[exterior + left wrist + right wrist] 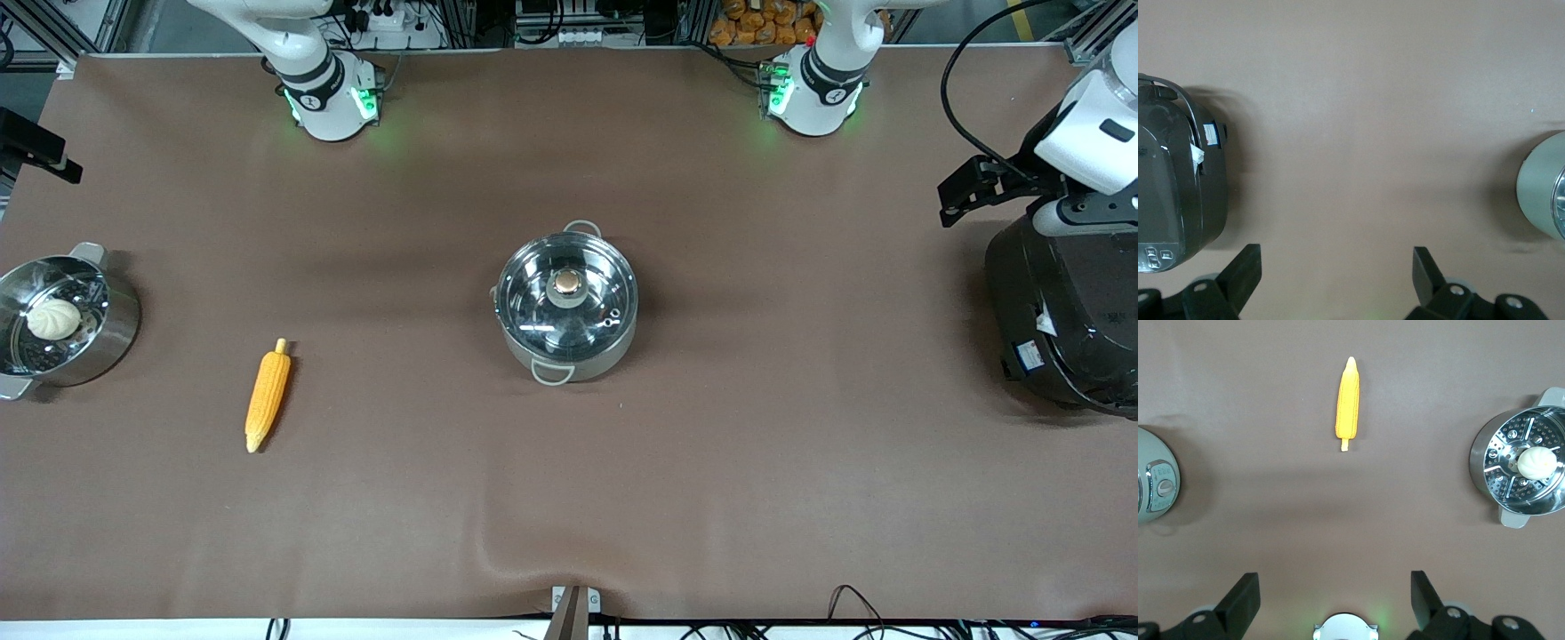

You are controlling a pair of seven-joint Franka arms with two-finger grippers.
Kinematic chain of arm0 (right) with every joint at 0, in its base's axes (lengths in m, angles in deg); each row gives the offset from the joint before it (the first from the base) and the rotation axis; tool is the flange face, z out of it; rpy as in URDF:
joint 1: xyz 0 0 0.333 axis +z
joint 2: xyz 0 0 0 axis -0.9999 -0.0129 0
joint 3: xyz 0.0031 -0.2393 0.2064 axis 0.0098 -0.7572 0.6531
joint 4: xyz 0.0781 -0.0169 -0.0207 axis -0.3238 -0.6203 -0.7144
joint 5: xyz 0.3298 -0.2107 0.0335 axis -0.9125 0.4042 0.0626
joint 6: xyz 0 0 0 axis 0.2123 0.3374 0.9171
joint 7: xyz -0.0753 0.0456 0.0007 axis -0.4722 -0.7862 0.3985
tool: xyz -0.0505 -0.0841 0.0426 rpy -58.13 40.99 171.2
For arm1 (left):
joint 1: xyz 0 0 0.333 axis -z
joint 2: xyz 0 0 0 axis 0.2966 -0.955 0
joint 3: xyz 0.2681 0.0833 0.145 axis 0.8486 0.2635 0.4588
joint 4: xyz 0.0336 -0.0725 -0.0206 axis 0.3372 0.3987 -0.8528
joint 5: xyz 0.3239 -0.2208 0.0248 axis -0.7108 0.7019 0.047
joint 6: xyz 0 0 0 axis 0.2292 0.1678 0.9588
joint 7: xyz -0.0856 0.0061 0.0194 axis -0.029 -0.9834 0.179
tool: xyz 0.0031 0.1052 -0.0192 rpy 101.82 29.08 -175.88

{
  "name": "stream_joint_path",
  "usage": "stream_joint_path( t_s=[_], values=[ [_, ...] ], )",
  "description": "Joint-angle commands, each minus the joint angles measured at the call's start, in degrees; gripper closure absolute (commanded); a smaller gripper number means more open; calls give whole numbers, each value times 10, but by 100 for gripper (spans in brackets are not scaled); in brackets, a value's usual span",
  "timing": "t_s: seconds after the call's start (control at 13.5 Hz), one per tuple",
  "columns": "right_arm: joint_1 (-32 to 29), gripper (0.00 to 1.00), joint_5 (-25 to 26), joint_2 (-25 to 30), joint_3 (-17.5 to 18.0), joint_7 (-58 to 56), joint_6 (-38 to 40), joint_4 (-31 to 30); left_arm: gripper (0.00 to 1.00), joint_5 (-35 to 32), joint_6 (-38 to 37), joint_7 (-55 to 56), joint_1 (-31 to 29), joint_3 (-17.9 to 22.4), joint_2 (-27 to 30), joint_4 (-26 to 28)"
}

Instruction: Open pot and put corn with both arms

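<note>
Corn (268, 401), nearest the front camera, lies flat on the brown worktop (711, 462) at about 8 o'clock from the pot, its pointed tip toward the camera and its pale stub toward the robot bases. At 10 o'clock from the corn, at the right arm's end of the worktop, stands a shiny steamer pan (107, 342) with a white bun (53, 318) on its perforated tray. At the worktop's centre is the pot (569, 356), closed by its glass lid (533, 302) with a copper-coloured knob (566, 283); its loop handles sit at 12 and 6 o'clock. At 3 o'clock from the pot, at the left arm's end, stands a black electric cooker (1067, 311).

Right end effector (1331, 597): fingers spread wide, holding and touching nothing, hanging over bare worktop between pot and steamer pan, with the corn in its wrist view. Left end effector (1337, 273): fingers likewise spread wide and empty, over bare worktop between the cooker and the pot.
</note>
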Motion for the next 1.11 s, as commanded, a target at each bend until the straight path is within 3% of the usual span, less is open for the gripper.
stream_joint_path(
  t_s=[0.0,0.44,0.67,0.81,1.04],
  values=[
    [-4,0,-7,17,1,4,4,-14,0,3,-14,-18,-2,0,5,-3],
    [-4,0,-7,16,0,3,7,-14,0,29,-12,11,13,-9,-30,-18],
    [-6,0,-7,11,-1,3,6,-16,0,35,5,256,84,-55,-102,-64],
    [-6,0,-7,10,-1,3,4,-17,0,32,24,349,154,-55,-155,-92],
    [-6,0,-7,1,-1,3,0,-21,0,31,103,467,231,-53,-205,-93]
  ],
)
